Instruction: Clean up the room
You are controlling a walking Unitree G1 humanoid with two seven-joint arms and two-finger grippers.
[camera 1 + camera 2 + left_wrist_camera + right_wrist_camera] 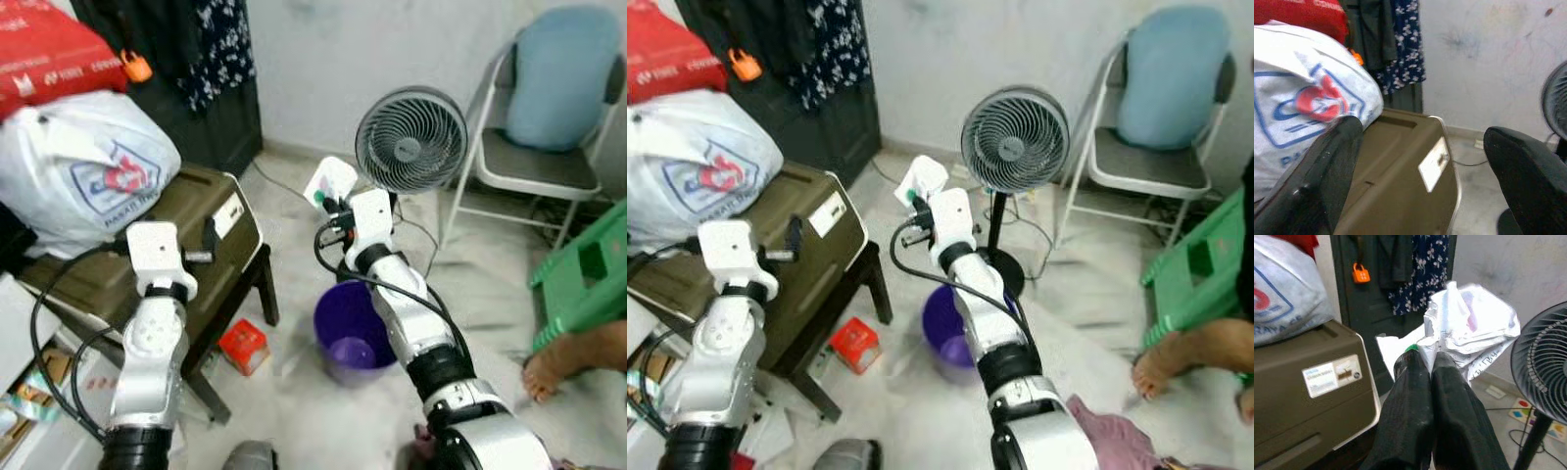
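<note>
Right wrist view: right gripper [1431, 363], two black fingers pressed together, clenched on a crumpled white paper wrapper [1469, 330] with a green spot.
Wrapper position: held up in the air, above and just far of the round purple plastic bin [355, 343] on the floor, near the grey pedestal fan [410, 140].
Left gripper [1422, 176]: fingers spread wide, grasping nothing, hovering over the olive-brown hard case [211, 211].
Case: rests on a dark wooden stool [257, 284] at left; a white plastic bag with blue and red print [83, 166] sits on its far left part.
Floor: small red box [243, 345] beside the stool leg.
Right side: folding metal chair with blue cushion [558, 93]; green plastic stool [583, 279]; a person's bare foot [549, 370].
</note>
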